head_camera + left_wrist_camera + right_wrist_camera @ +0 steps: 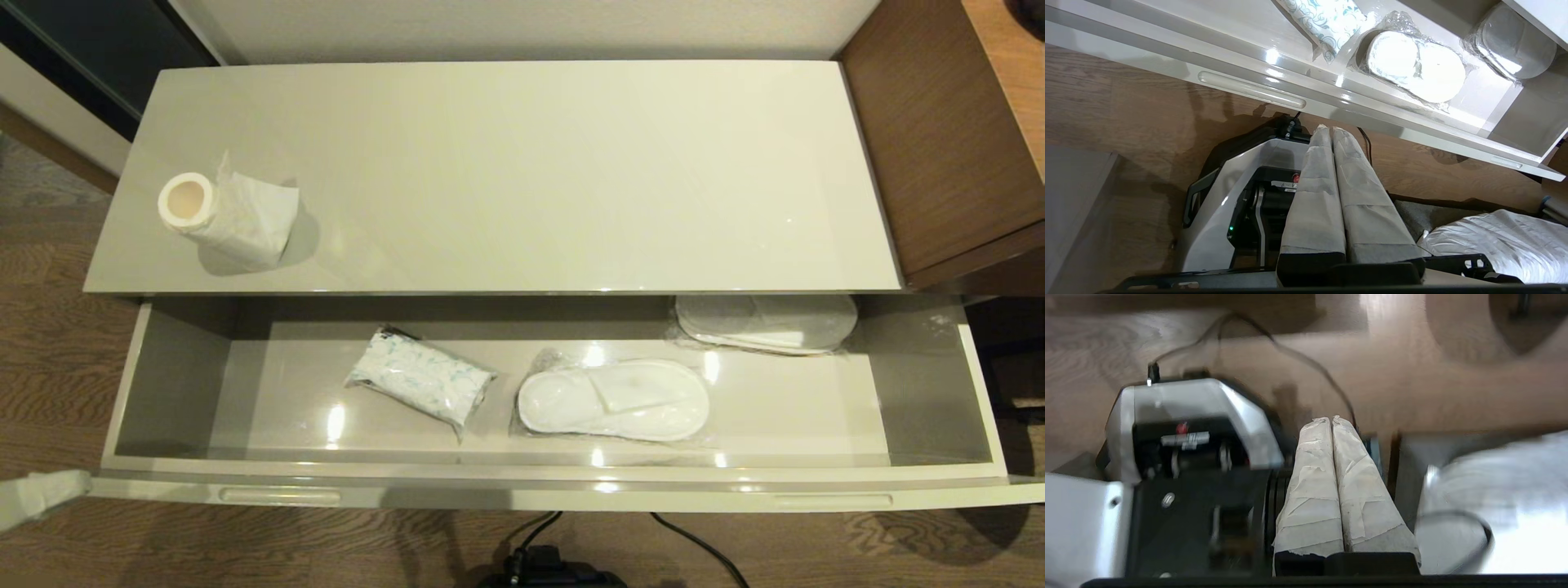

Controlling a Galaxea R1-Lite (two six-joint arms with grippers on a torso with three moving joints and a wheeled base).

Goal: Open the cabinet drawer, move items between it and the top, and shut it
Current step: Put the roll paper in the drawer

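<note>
The cabinet drawer (522, 492) stands pulled fully open, showing its pale grey floor. The white toilet paper roll (220, 214) stands upright on the top (522, 163), near the left end, cream core facing up, with a loose flap of paper. My left gripper (77, 483) is low at the drawer front's left corner, shut and empty; in its wrist view the left gripper (1329, 130) hangs over the floor below the slot handle (1251, 89). My right gripper (1331, 419) is shut and empty, over the floor, outside the head view.
Inside the drawer lie a white packet with green-blue print (420, 380), a wrapped pair of slippers (614, 400) and a second pair (767, 322) at the back right. Brown wooden furniture (939, 139) adjoins the top on the right. The robot base (1229, 196) and cables (694, 543) lie below.
</note>
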